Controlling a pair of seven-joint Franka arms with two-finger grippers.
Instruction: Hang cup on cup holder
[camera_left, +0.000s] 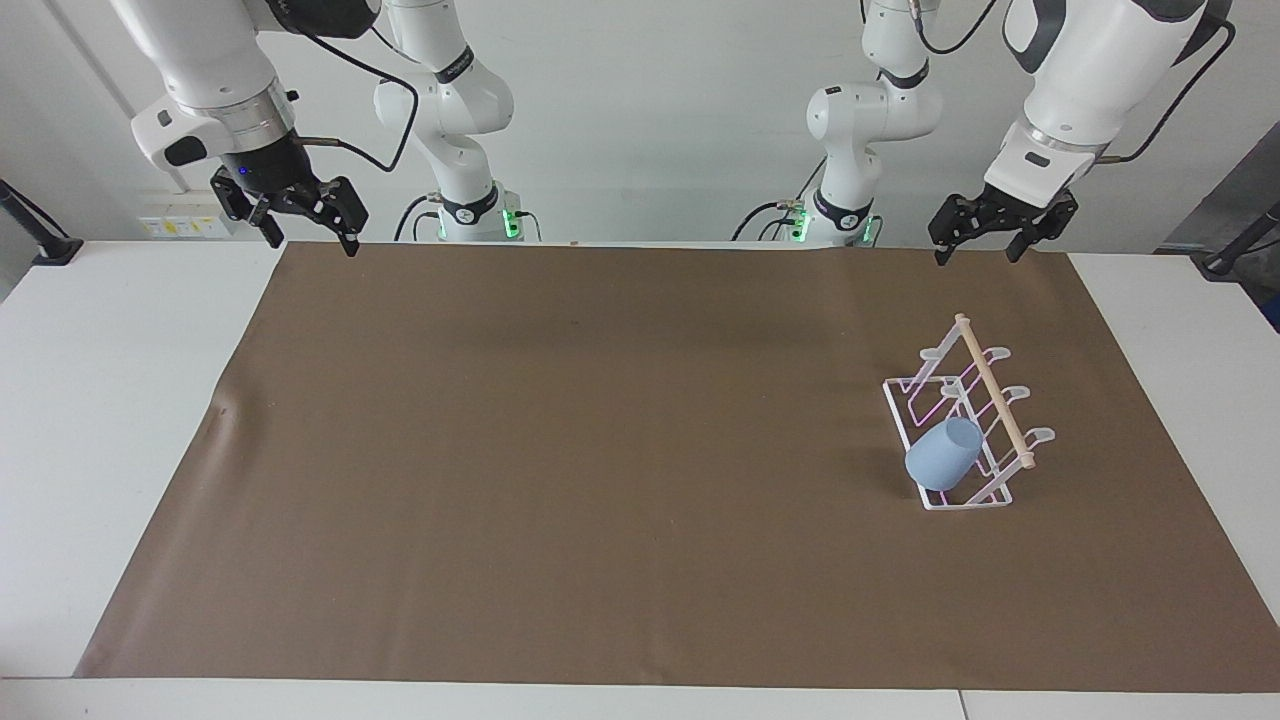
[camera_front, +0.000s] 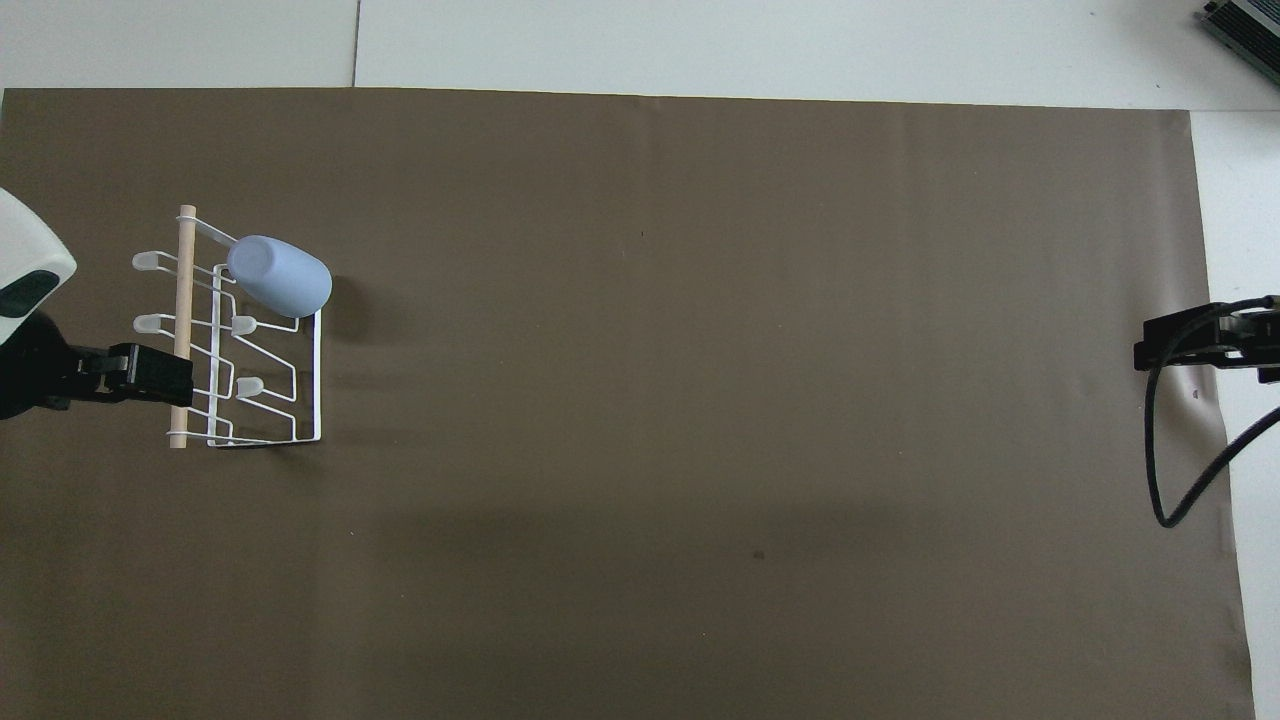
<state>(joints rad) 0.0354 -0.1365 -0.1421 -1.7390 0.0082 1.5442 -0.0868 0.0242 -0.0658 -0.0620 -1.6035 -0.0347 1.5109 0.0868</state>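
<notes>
The light-blue cup (camera_left: 943, 453) (camera_front: 279, 276) sits tilted and mouth-down on a peg of the white wire cup holder (camera_left: 975, 400) (camera_front: 255, 400), at the holder's end farthest from the robots. Nothing touches the cup. The holder stands on the mat toward the left arm's end of the table. My left gripper (camera_left: 978, 250) (camera_front: 160, 372) hangs open and empty, high over the holder. My right gripper (camera_left: 310, 238) (camera_front: 1160, 350) waits open and empty over the middle of the mat's edge at the right arm's end.
A brown mat (camera_left: 600, 450) covers most of the white table (camera_left: 110, 400). A black cable (camera_front: 1165, 470) loops down from the right gripper. The holder's other pegs (camera_front: 243, 324) carry nothing.
</notes>
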